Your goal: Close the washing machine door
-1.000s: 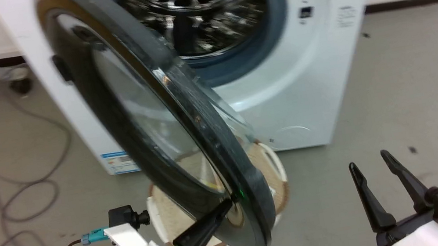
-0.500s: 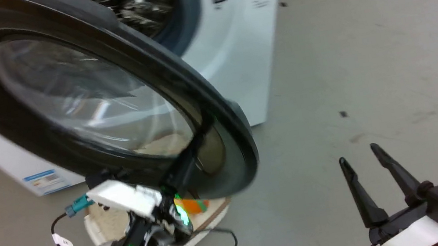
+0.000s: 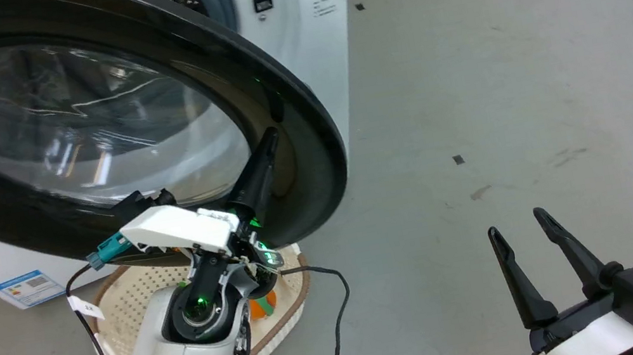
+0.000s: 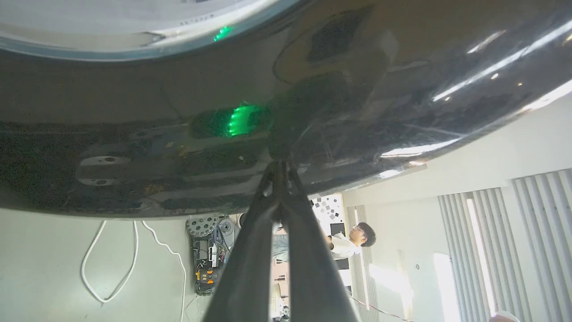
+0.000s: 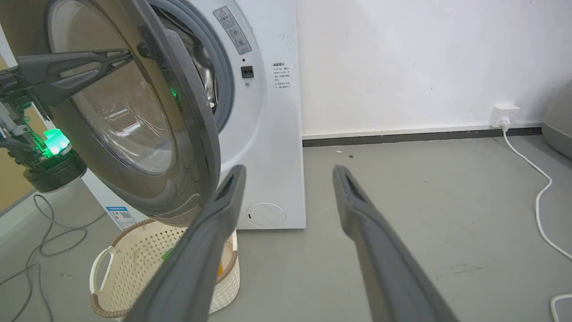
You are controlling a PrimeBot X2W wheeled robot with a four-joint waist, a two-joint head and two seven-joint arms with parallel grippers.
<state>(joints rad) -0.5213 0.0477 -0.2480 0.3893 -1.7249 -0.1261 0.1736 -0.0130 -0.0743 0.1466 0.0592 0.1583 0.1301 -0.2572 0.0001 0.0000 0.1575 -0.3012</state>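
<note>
- Black washing machine door stands ajar from the white washing machine, above a cream basket.
- Left gripper, fingers pressed together, touches its outer face.
- Right gripper hangs spread over the floor.

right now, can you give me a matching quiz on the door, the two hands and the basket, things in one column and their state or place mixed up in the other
Things
1 washing machine door
2 left hand
3 right hand
4 laundry basket

States or places
a open, apart from the door
b on the floor, below the door's lower edge
c ajar, not yet latched
d fingers shut, tips against the door

Pairs: 1-c, 2-d, 3-a, 4-b
</note>
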